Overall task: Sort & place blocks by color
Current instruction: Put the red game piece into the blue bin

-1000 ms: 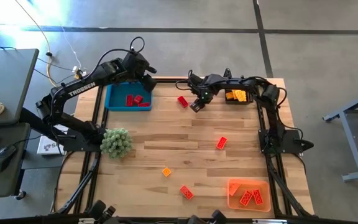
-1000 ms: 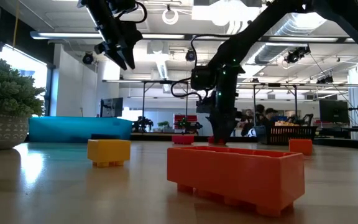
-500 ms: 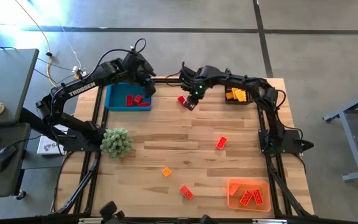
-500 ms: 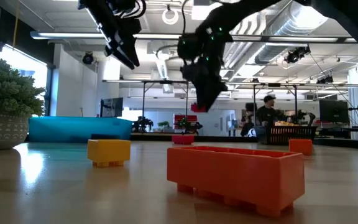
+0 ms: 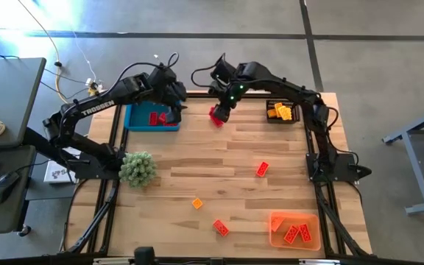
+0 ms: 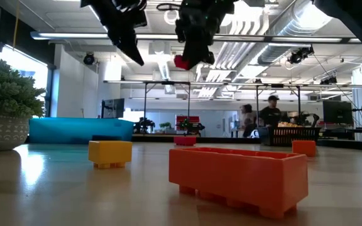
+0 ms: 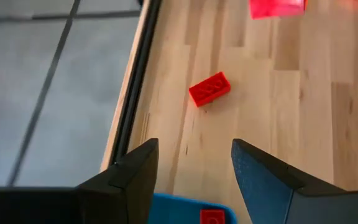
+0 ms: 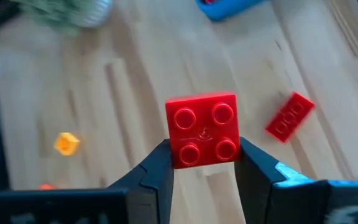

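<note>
My right gripper [image 5: 221, 110] hangs high over the table's far middle, shut on a small red four-stud block [image 8: 202, 129], which is also in the low view [image 6: 181, 61]. A red brick [image 7: 209, 89] lies flat on the wood beneath it. My left gripper [image 5: 175, 103] stands open above the far right corner of the blue bin [image 5: 152, 118], with nothing between its fingers [image 7: 137, 177]. Red blocks [image 5: 158, 116] lie in that bin. Loose on the table are a red-orange block [image 5: 262, 168], an orange one [image 5: 196, 203] and a red one [image 5: 220, 227]. My right gripper pinches the red block by two opposite side walls [image 8: 174, 146] between its two fingers, the studded top facing the wrist camera. The fingers slant down from above. The block is lifted well clear of the table.
A black bin [image 5: 282, 112] with yellow blocks stands at the far right. An orange bin [image 5: 295, 230] with blocks stands at the near right. A green plant clump [image 5: 138, 168] sits at the left. Open wood lies in the table's middle.
My right gripper has risen steeply from the table with the red block, moving toward the table's left and far edge, and has tipped and rolled on the way. My left gripper has rolled about its own line above the blue bin, staying open.
</note>
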You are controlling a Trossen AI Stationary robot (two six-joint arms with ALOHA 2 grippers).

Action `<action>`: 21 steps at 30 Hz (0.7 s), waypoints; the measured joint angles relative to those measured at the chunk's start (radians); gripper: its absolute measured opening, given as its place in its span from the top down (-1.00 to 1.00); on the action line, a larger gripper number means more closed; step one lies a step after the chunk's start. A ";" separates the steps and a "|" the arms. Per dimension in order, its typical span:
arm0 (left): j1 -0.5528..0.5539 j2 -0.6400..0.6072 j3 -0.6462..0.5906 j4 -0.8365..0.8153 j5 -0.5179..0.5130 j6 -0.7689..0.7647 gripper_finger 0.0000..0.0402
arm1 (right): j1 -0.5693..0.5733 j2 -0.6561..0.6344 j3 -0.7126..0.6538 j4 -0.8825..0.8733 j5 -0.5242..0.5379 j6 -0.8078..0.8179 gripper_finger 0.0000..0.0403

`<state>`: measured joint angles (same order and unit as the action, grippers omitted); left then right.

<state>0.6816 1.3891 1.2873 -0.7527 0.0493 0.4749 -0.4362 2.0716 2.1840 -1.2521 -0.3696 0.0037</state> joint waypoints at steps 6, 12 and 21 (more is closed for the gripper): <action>-0.068 0.000 0.000 0.046 0.000 0.120 0.04 | 0.000 -0.002 0.070 -0.018 -0.120 -0.008 0.46; -0.140 0.000 0.000 0.138 0.000 0.172 0.04 | 0.002 -0.002 0.077 -0.041 -0.257 -0.005 0.46; -0.243 0.000 0.000 0.182 -0.001 0.202 0.04 | 0.030 -0.002 0.077 -0.038 -0.341 -0.005 0.46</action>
<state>0.4383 1.3891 1.2873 -0.5709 0.0485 0.6773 -0.4063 2.0701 2.2612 -1.2901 -0.7103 -0.0008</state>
